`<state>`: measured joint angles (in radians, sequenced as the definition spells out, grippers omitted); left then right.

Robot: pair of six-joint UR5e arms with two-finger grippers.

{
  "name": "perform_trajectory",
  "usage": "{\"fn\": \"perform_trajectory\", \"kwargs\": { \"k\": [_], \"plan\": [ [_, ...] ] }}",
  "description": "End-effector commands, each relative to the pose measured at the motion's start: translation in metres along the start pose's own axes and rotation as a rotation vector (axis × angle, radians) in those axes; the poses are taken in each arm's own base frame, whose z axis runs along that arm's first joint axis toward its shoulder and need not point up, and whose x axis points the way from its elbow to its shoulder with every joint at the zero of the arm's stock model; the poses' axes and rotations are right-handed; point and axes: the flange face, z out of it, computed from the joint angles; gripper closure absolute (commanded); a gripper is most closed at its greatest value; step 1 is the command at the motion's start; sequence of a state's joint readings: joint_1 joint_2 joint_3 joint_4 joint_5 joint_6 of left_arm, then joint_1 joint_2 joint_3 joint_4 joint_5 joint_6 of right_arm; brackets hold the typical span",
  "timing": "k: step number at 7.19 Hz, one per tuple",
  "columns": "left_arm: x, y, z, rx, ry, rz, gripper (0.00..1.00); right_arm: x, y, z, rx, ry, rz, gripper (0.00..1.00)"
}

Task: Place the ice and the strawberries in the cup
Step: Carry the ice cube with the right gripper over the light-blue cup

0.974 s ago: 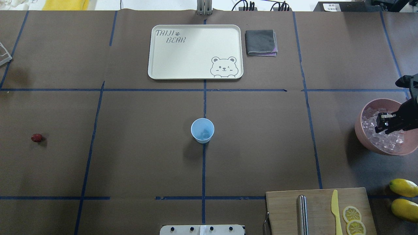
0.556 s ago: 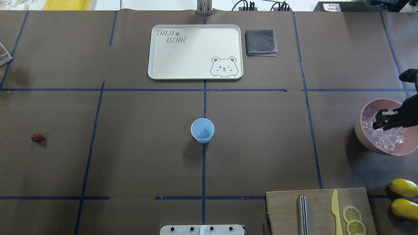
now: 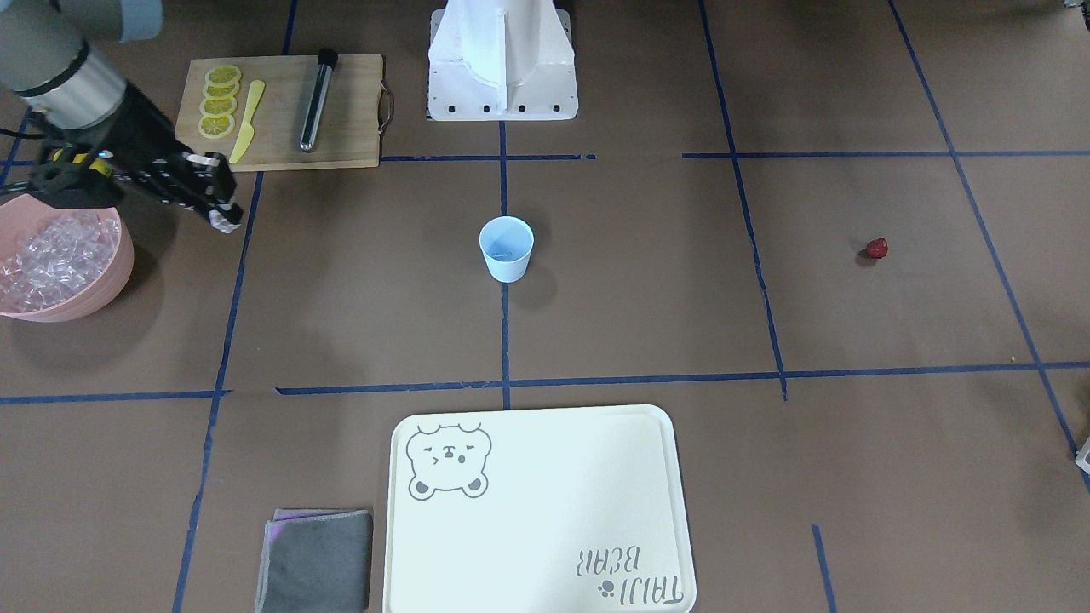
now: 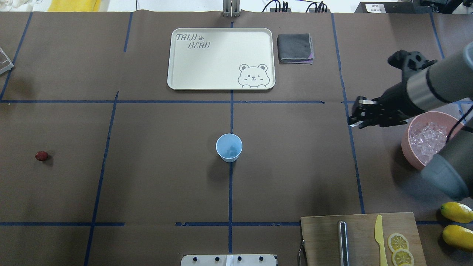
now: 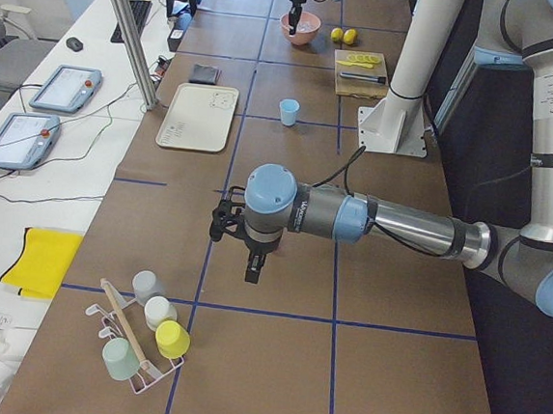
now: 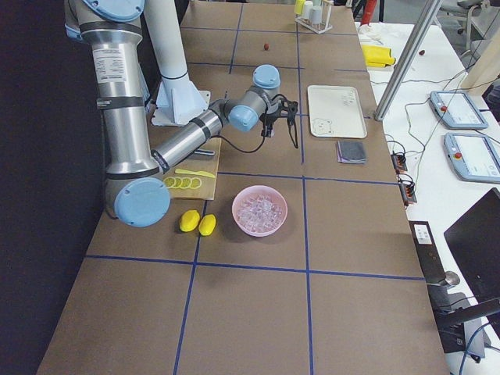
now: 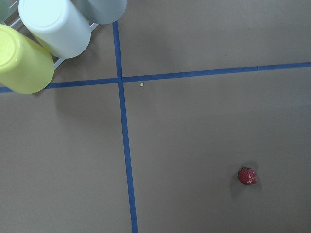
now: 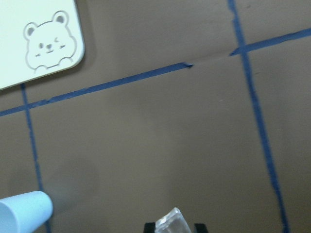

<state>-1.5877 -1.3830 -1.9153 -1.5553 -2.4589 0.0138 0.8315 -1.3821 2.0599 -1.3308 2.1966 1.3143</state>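
The light blue cup [image 4: 229, 147] stands upright at the table's middle, and something pale lies inside it; it also shows in the front view [image 3: 507, 247]. My right gripper [image 4: 354, 120] hovers between the pink bowl [image 4: 408, 149] and the cup, shut on a clear ice cube [image 8: 170, 222]. Several ice cubes [image 4: 426, 138] fill the bowl. The small dark red strawberry [image 4: 41, 156] lies alone at the far left and shows in the left wrist view [image 7: 247, 175]. My left gripper [image 5: 255, 266] hangs over the table; I cannot tell whether it is open or shut.
A cream bear tray [image 4: 221, 59] and a folded grey cloth [image 4: 295, 48] lie at the back. A cutting board [image 4: 321, 236] holds a yellow knife, a metal rod and lemon slices; two lemons [image 4: 456, 221] lie beside it. A rack of upturned cups [image 7: 43, 34] stands near the strawberry.
My right gripper has lifted out of the pink bowl and moved left towards the cup, with an ice cube between its fingers. The cup and strawberry have not moved.
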Motion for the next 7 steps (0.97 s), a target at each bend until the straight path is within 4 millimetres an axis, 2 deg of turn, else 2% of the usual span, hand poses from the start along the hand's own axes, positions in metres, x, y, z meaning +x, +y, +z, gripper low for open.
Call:
{"fn": "perform_trajectory", "kwargs": {
  "k": [1,2,3,5,6,7],
  "plan": [
    [0.002,0.000,0.000,0.000,0.015,0.000,0.00,-0.118,0.053,0.030,-0.024,-0.039,0.024,1.00],
    [0.003,0.000,0.000,0.000,0.028,0.000,0.00,-0.167,0.077,0.059,0.010,-0.035,0.048,1.00],
    [0.002,0.001,0.001,-0.002,0.028,-0.002,0.00,-0.187,0.095,0.080,0.019,-0.030,0.037,1.00],
    [0.003,0.000,0.000,0.000,0.029,-0.015,0.00,-0.242,0.094,0.120,0.021,-0.006,0.060,0.99],
    [0.003,0.001,0.001,-0.002,0.041,-0.018,0.00,-0.249,0.097,0.131,0.028,0.005,0.056,0.98],
    [0.002,0.006,0.003,-0.005,0.045,-0.019,0.00,-0.245,0.098,0.135,0.027,0.014,0.058,0.96]
  ]
}}
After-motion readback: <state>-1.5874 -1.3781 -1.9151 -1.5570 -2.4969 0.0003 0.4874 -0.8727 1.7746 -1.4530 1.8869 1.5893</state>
